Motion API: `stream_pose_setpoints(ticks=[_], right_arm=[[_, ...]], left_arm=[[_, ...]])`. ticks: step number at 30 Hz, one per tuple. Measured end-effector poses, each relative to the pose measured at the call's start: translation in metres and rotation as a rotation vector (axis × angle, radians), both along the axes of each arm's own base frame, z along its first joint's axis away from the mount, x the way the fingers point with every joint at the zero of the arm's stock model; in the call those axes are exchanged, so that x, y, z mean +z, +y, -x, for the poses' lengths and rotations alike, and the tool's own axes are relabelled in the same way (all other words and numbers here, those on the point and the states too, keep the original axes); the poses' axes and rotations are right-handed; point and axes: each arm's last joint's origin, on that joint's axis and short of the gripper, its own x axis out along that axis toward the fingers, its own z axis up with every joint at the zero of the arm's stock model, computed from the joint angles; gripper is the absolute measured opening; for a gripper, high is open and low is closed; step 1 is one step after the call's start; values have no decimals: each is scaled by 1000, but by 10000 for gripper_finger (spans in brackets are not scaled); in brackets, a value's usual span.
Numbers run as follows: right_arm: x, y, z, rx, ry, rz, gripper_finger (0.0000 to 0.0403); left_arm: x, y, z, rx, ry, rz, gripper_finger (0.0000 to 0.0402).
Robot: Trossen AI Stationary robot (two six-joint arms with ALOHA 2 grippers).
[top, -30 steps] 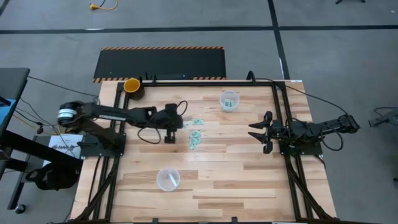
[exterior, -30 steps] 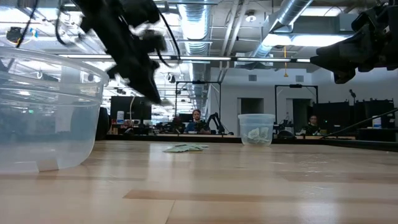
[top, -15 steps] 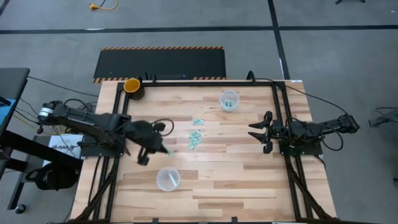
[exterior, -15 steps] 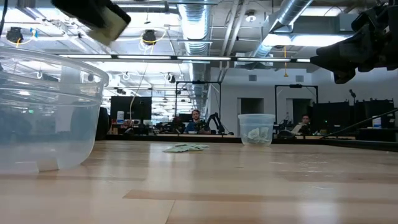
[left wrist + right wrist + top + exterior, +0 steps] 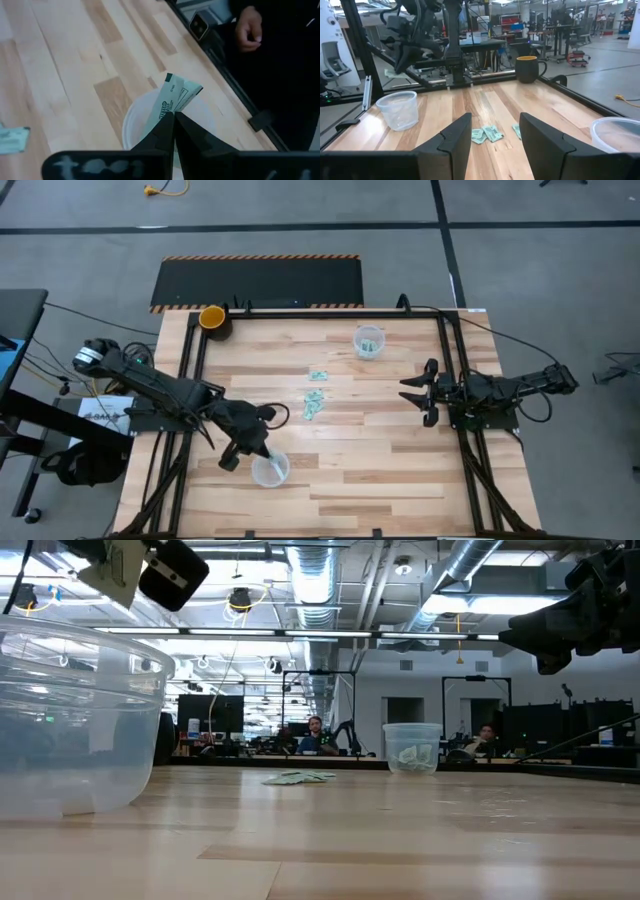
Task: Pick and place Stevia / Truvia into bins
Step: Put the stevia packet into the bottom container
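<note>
**Packet held over near cup: release risk**

While the left pincer [image 5: 256, 450] hung at the near clear cup [image 5: 270, 468] in the high view, the right pincer [image 5: 412, 392] waited open at the tabletop [image 5: 370, 460] edge; loose packets [image 5: 315, 402] lay mid-table, the far cup [image 5: 369, 341] holding a few.

Low view: near cup [image 5: 75, 720] looked empty; far cup [image 5: 412, 748] showed packets inside.

Left wrist view: fingers [image 5: 162, 131] pinched one Truvia packet [image 5: 173, 97] above the cup's rim [image 5: 131, 112]. Judged risk: the tilted packet catching the rim or fluttering outside on release.
</note>
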Motion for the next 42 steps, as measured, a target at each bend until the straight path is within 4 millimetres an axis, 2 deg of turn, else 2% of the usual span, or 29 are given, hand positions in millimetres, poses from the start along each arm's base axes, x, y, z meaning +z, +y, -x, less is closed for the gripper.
stream_pose_setpoints(ticks=[14, 31, 36, 42], right_arm=[[0, 0, 0, 0, 0, 0, 159], [0, 0, 0, 0, 0, 0, 159], [0, 0, 0, 0, 0, 0, 159], [0, 0, 0, -1, 0, 0, 159]], left_arm=[[-24, -11, -17, -17, 134, 99, 4], [-21, -7, -20, 34, 93, 87, 97], [-10, 5, -24, 122, 47, -39, 100], [11, 25, -31, 277, -61, -341, 99]])
